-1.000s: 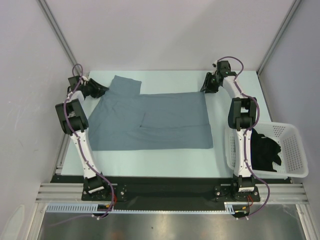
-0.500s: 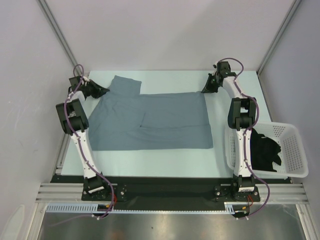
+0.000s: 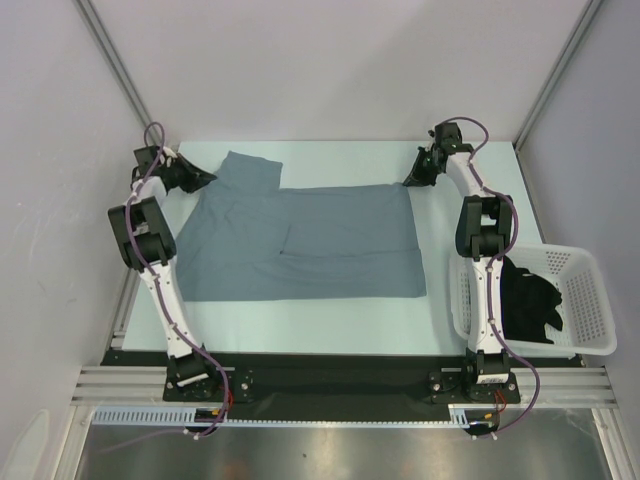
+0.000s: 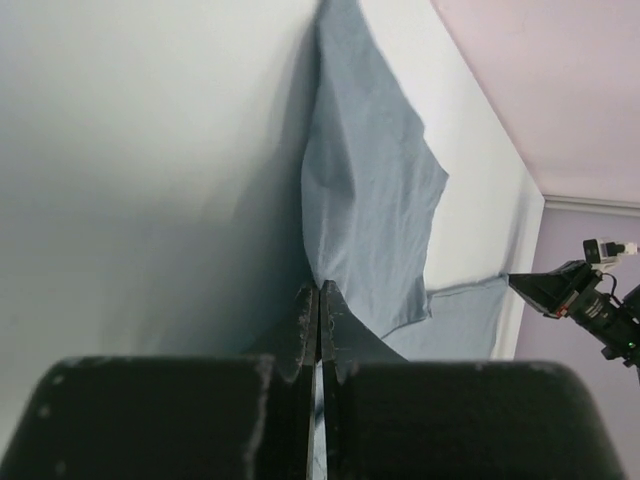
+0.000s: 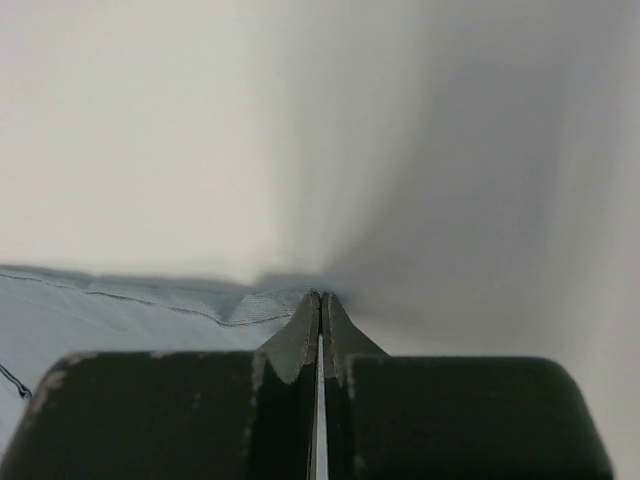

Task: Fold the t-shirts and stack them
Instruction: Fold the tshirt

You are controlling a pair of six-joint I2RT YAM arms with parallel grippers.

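In basket (image 3: 597, 300), black shirt (image 3: 535, 300) partly hidden behind right arm (image 3: 487, 300). Pinched corners of grey shirt (image 3: 320, 245) hidden under left gripper (image 3: 208, 179), right gripper (image 3: 410, 180). Wrist views cut grey shirt off.

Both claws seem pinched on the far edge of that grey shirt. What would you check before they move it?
1. The left gripper is shut on the grey shirt at its far corner: ok.
2. The right gripper is shut on the other far corner, cloth puckered at its tips: ok.
3. Nothing lies on top of the shirt: ok.
4. Shirt spread flat: no, its near side is already folded over onto the body.
5. The black shirt sits inside the basket, apart from the grey one: ok.
6. How much cloth each pinch holds: cannot tell.
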